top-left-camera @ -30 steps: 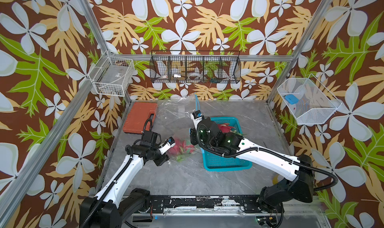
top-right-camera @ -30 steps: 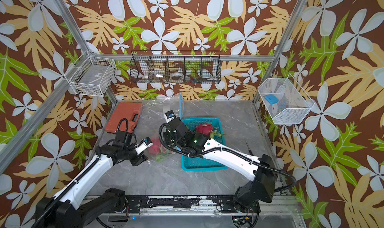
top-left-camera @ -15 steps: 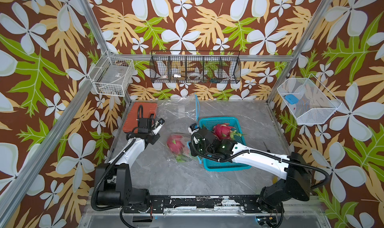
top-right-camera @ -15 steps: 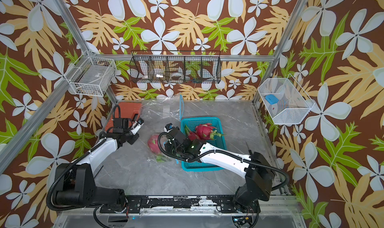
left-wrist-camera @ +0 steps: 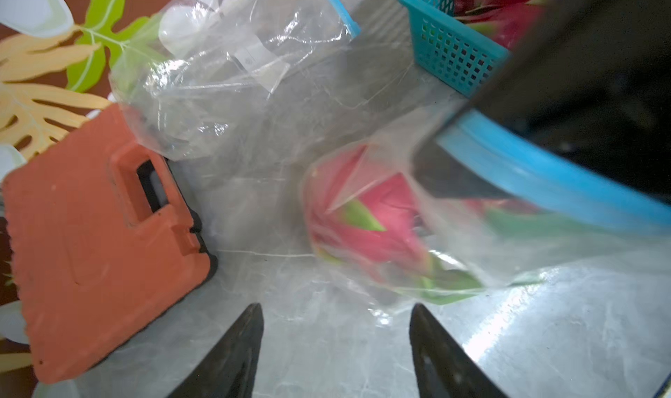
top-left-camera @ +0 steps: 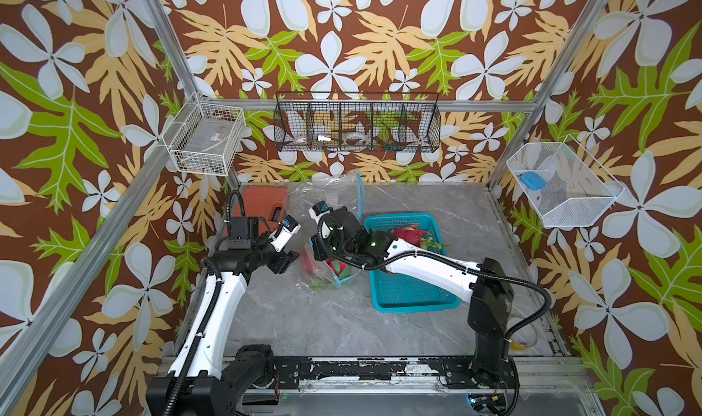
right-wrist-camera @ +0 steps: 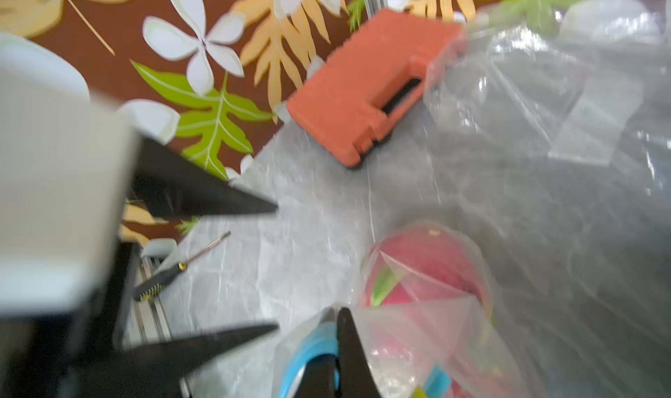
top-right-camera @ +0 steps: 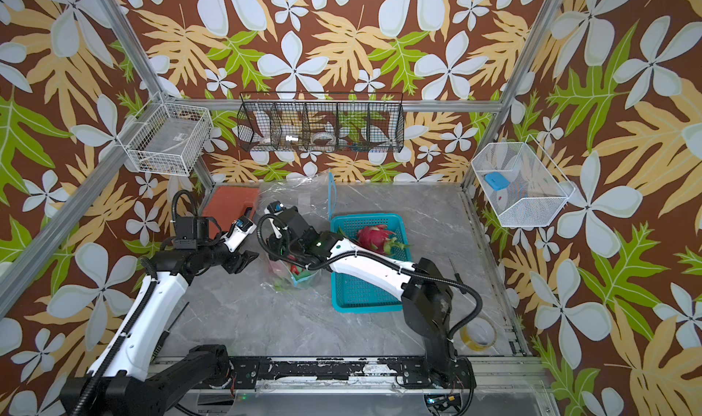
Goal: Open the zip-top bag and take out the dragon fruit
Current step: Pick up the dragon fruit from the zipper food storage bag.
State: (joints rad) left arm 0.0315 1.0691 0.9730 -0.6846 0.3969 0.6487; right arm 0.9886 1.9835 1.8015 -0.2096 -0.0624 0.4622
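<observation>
The right gripper is pinched closed on the blue zip rim of the bag, holding its mouth up off the table; in both top views the gripper itself is partly hidden under its wrist. The left gripper hovers just beside the bag with its jaws spread and nothing between them; its black fingers point toward the bag.

One dragon fruit lies inside the bag on the table, pink with green scales, blurred through the film. Another fruit sits in the far end of the blue basket, which stands right beside the bag.

The table is grey marble-patterned, walled on three sides by brown floral panels in a metal frame. A second, empty clear bag with a blue strip stands crumpled at the back, touching an orange case in the far left corner. A roll of tape lies near the right arm's base. A small screwdriver rests at the left edge.

The near half of the table, between the two arm bases, is bare. Wire baskets hang on the walls above the table.
</observation>
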